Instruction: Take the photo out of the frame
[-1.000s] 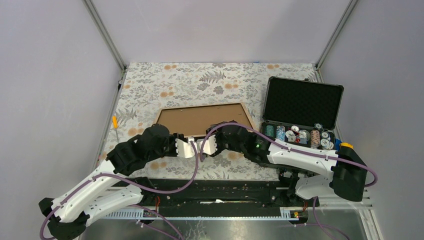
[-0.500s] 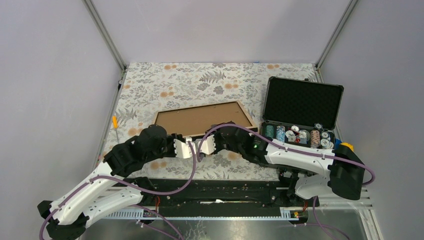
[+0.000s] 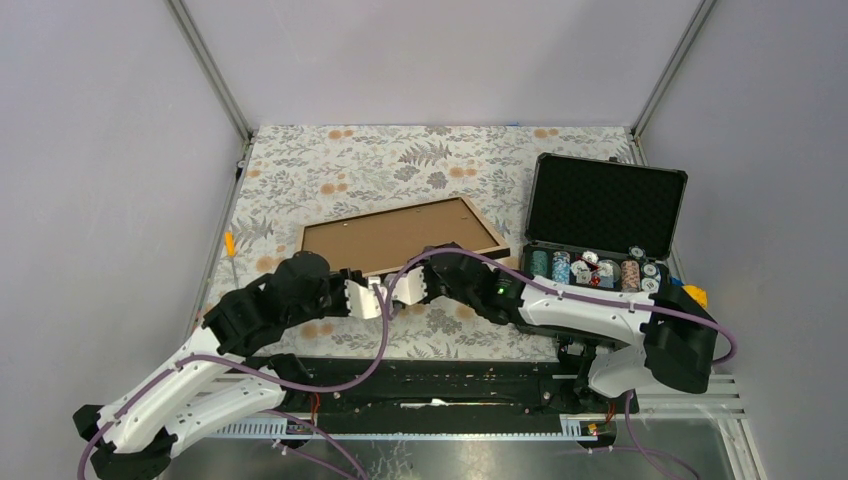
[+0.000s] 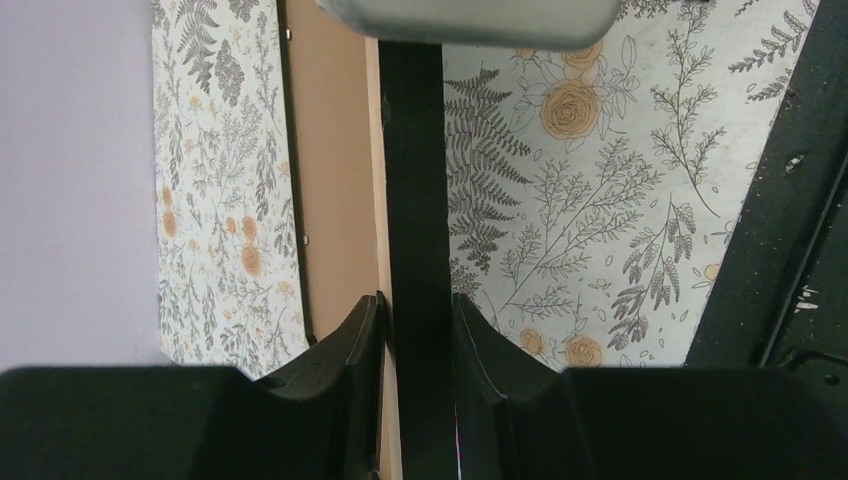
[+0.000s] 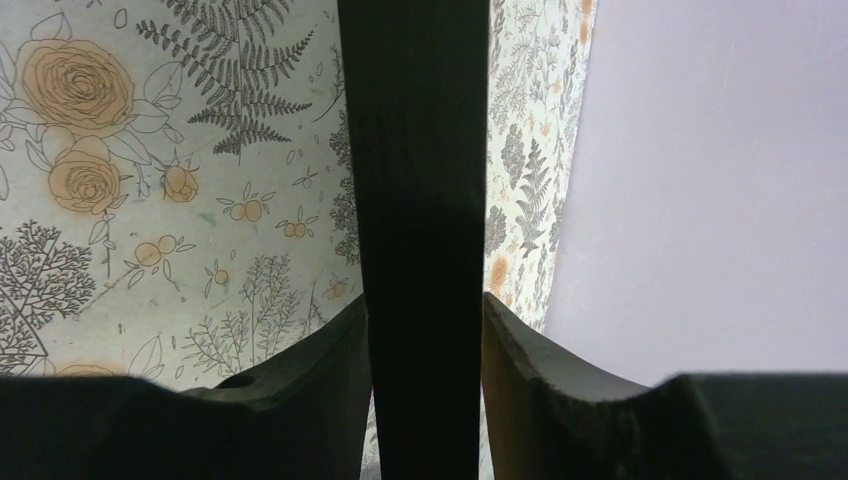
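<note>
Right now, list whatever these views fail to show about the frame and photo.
- Photo: in no view; the top view shows only the frame's brown back.
- Frame's near edge, top view: covered by the left gripper and right gripper.
- Frame's front: turned from the top camera; both wrist views catch only a black strip, cut off by picture edges.

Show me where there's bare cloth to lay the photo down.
Freest: the floral cloth between the frame's far edge and the back wall, left of the chip case. A narrow strip left of the frame holds only an orange tool. Crowded: near middle, where left hand and right hand grip the frame.
</note>
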Available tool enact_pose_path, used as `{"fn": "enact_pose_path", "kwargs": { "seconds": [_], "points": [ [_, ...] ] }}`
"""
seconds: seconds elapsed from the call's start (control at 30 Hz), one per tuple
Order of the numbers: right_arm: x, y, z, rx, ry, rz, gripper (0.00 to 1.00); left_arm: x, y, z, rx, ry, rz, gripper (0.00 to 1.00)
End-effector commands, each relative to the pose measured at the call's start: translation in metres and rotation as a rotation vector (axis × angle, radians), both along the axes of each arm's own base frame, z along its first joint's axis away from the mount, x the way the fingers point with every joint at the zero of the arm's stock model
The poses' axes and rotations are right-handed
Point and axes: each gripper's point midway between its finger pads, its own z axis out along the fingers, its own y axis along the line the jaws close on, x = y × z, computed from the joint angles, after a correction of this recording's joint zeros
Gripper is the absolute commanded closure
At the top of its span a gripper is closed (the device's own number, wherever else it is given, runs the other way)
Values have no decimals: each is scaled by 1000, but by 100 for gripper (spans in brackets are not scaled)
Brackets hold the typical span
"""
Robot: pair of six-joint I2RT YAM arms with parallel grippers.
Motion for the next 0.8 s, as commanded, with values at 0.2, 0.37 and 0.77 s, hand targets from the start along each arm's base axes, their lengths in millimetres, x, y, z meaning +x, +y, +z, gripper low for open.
{"fn": "enact_pose_path", "kwargs": {
  "seconds": [0.2,0.37,0.77],
  "points": [
    [20,-10,0,-38,-82,-102,76,-9,-15,34,-109,-40,-85,100],
    [21,-11,13,-24,-57,-138,100,-20,-18,48,-166,21,-82,76],
    [10,-21,20,-71,87,-178,100,-7,13,168,-400,-169,134,1]
  ]
}}
